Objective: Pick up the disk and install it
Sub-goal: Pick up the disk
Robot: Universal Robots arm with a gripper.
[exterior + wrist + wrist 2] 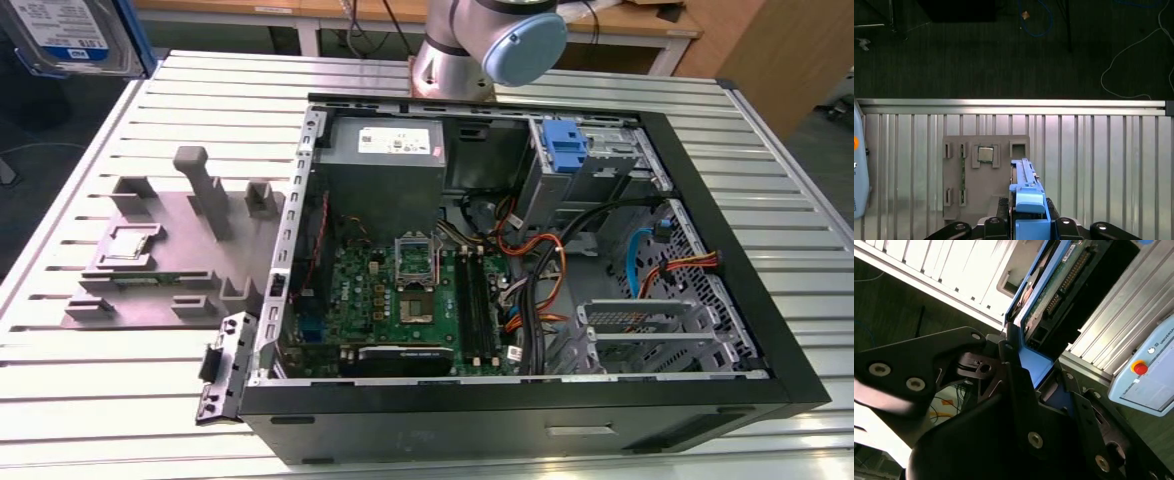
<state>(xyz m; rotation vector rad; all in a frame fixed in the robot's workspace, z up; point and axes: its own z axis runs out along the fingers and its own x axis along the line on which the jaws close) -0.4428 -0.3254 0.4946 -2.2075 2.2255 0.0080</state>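
The disk (64, 35) hangs high above the table's far corner at the exterior view's left, its white-and-blue label facing the camera. In the first wrist view the disk (1026, 192) shows edge-on with its blue rail uppermost, and my gripper (1028, 224) is shut on it, black fingers (999, 222) pressing on both sides. In the second wrist view the disk (1059, 280) shows its green circuit underside and blue rail, with my gripper (1036, 382) clamped around its lower end. The disk is over the grey fixture (986, 175), well away from the computer case (534, 250).
The open case holds a motherboard (414, 290), loose cables, a blue bracket (567, 150) in the far bay and a metal drive cage (654, 330). The grey fixture (160, 250) carries a chip (130, 243) and a green strip (160, 278). A teach pendant (1149, 375) lies nearby.
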